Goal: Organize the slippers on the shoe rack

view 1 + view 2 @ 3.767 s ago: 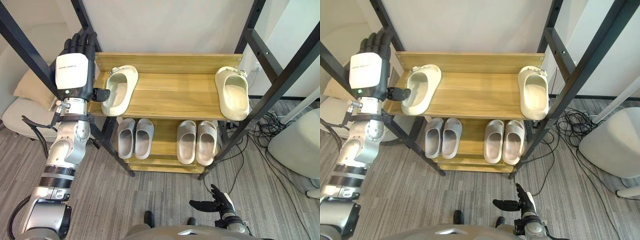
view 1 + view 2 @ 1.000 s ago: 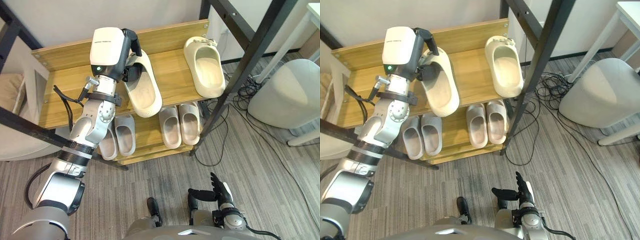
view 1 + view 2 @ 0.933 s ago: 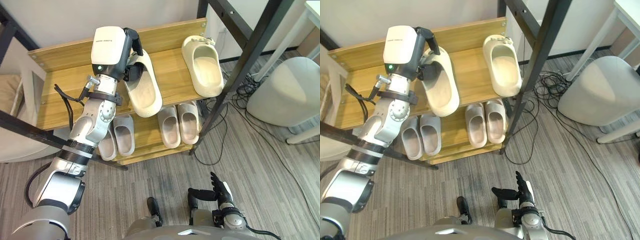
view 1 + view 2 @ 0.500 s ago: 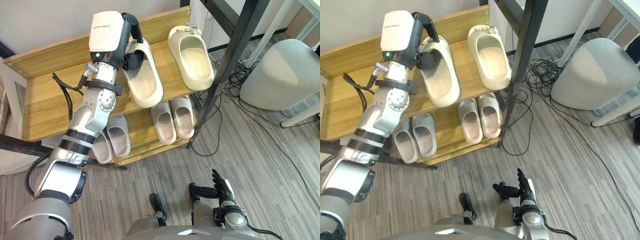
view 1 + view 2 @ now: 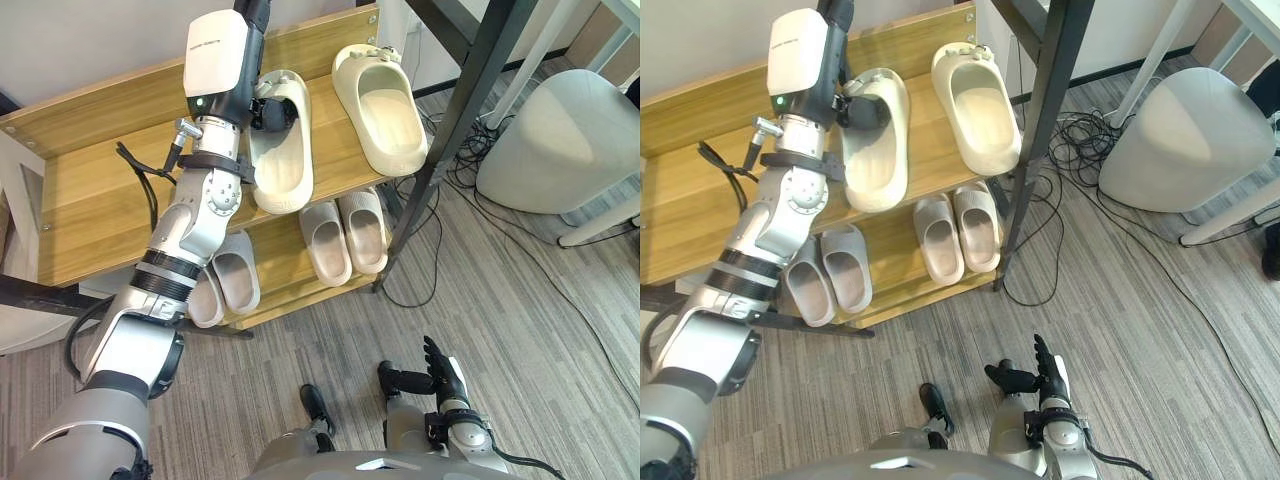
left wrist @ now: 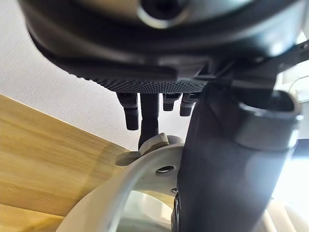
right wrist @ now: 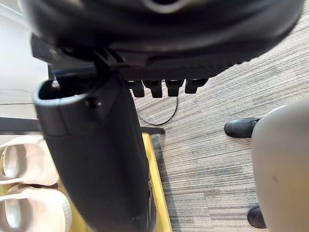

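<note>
At the top shelf [image 5: 100, 190] of the shoe rack, the left hand [image 5: 218, 55] has let go of the far end of a cream slipper [image 5: 283, 165], thumb still inside. The matching slipper [image 5: 385, 120] lies just beside it. Two grey pairs [image 5: 343, 232] occupy the lower shelf [image 5: 278, 262]. The right hand [image 5: 440, 375] hangs low over the floor [image 5: 550, 330], fingers spread.

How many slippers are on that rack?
6. On the top wooden shelf, one cream rubber slipper just released by the left hand and a second cream slipper beside it; on the lower shelf, four grey slippers in two pairs.

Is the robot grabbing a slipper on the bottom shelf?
No, its left hand is letting go of a cream slipper on the top shelf.
</note>
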